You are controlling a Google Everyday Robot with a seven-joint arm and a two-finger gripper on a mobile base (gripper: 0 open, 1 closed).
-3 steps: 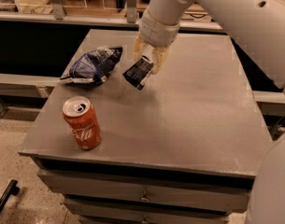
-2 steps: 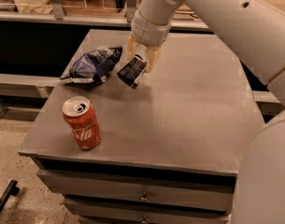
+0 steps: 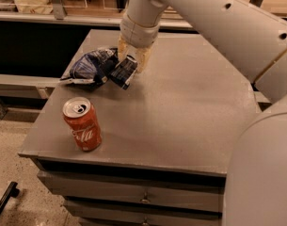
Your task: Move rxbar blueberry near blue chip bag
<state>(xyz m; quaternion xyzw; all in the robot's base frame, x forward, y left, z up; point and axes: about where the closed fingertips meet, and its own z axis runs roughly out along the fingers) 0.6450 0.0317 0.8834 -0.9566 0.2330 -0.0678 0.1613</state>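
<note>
The rxbar blueberry [image 3: 123, 72] is a small flat navy wrapper, tilted, between the fingers of my gripper [image 3: 130, 64]. It hangs just above the table, touching or almost touching the right edge of the blue chip bag [image 3: 89, 67]. The chip bag is a wrinkly dark blue bag with a silvery edge, lying at the table's left side. My gripper is opening around the bar, with the pale arm reaching down from the upper right.
A red soda can [image 3: 82, 124] stands upright near the front left corner of the grey table [image 3: 180, 112]. Drawers run below the table's front edge. A dark counter and shelving lie behind.
My gripper has carried the bar left and down, from right of the chip bag to right against its right edge. The can and bag have not moved.
</note>
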